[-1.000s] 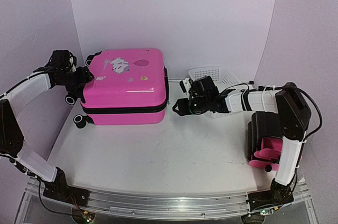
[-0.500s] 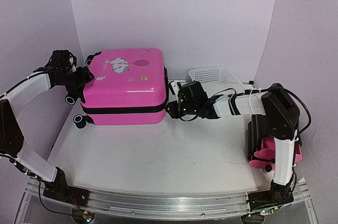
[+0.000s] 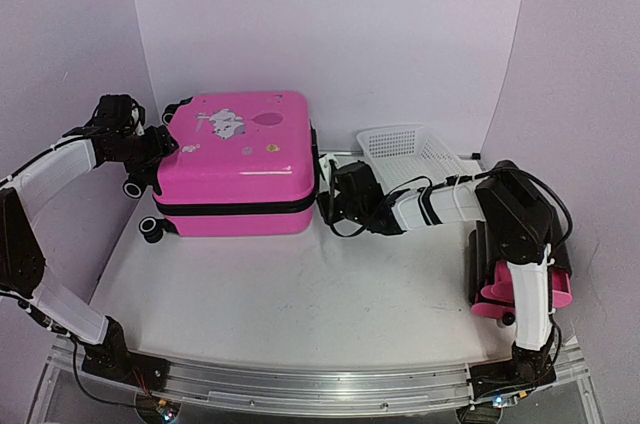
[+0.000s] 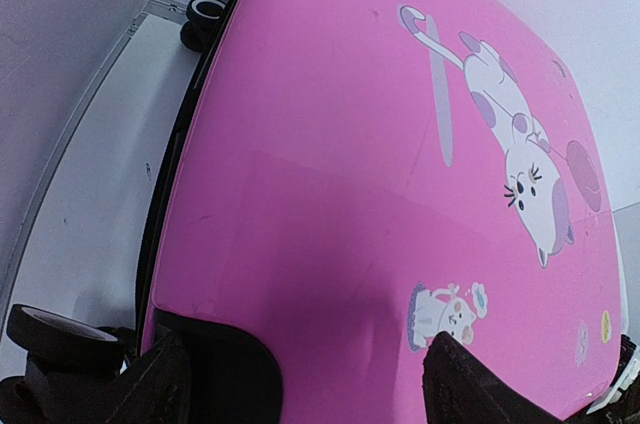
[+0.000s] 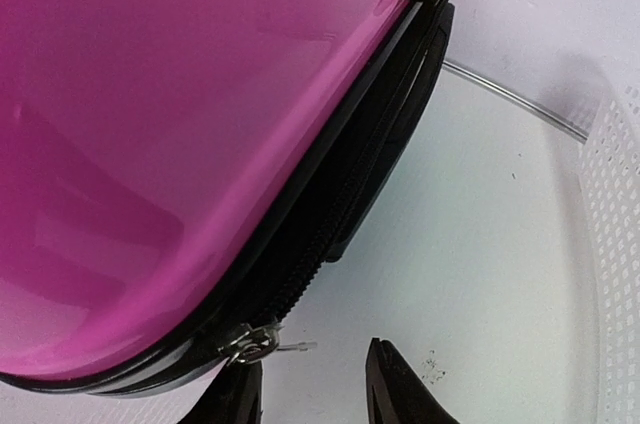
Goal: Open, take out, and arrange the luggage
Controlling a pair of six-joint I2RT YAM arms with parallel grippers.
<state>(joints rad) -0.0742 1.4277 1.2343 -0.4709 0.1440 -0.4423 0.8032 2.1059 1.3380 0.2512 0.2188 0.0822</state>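
Note:
The hot-pink luggage (image 3: 240, 159) lies flat and zipped shut at the back left, cartoon stickers on its lid. My left gripper (image 3: 160, 144) is at its left end by the wheels; in the left wrist view its jaws (image 4: 310, 389) stand wide open over the lid (image 4: 380, 144), one fingertip (image 4: 470, 389) by a cat sticker. My right gripper (image 3: 325, 206) is at the luggage's right side, level with the black zipper band. In the right wrist view it (image 5: 310, 399) is open and empty, with the metal zipper pull (image 5: 250, 341) just above its left finger (image 5: 235, 399).
A white mesh basket (image 3: 405, 149) stands behind my right arm and shows at the right edge of the right wrist view (image 5: 610, 244). A small black cabinet with pink drawers (image 3: 520, 274) stands at the right. The luggage's wheels (image 3: 150, 228) stick out at its left end.
My right gripper has moved slightly left, closer to the luggage's right side at the zipper band. The left arm and the luggage have not moved.

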